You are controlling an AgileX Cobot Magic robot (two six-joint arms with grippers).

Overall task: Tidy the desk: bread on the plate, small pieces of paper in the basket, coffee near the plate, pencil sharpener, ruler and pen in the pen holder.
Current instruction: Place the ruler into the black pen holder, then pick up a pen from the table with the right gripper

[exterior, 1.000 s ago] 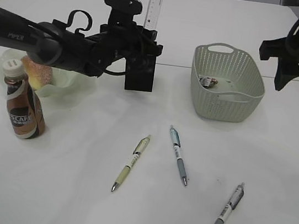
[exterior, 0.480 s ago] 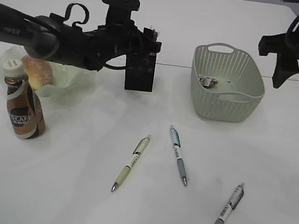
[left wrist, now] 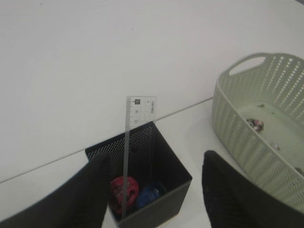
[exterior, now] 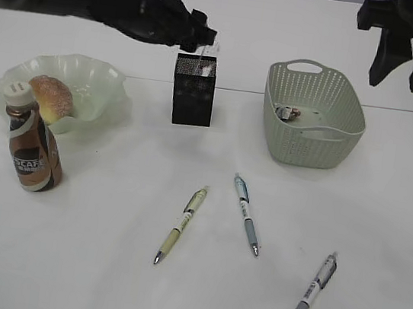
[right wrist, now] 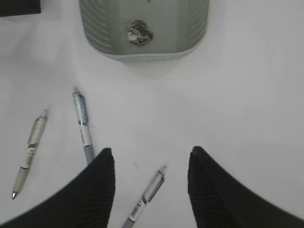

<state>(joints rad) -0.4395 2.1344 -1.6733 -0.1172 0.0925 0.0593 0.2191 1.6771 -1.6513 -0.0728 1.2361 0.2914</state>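
On the desk (exterior: 84,260) we see the pen holder (exterior: 193,90) standing upright left of the basket (exterior: 312,127), with the ruler (left wrist: 137,137) upright inside it, leaning on one wall, its top rising above the rim. Beside the ruler at the bottom of the holder we make out a red round thing (left wrist: 124,189) and a blue one (left wrist: 150,195). Our left gripper (left wrist: 154,190) hangs above the holder with its jaws spread apart and nothing between them. Our right gripper (right wrist: 151,190) hovers high over the pens, jaws likewise parted and empty. At left, the bread (exterior: 50,97) lies in the plate (exterior: 94,81), and the coffee (exterior: 31,147) stands upright just in front of that plate. A crumpled piece of paper (right wrist: 138,32) rests on the basket floor. Three pens lie flat on the desk: a yellowish pen (exterior: 181,224), a blue pen (exterior: 246,214) and a grey pen (exterior: 310,297), well apart from the holder
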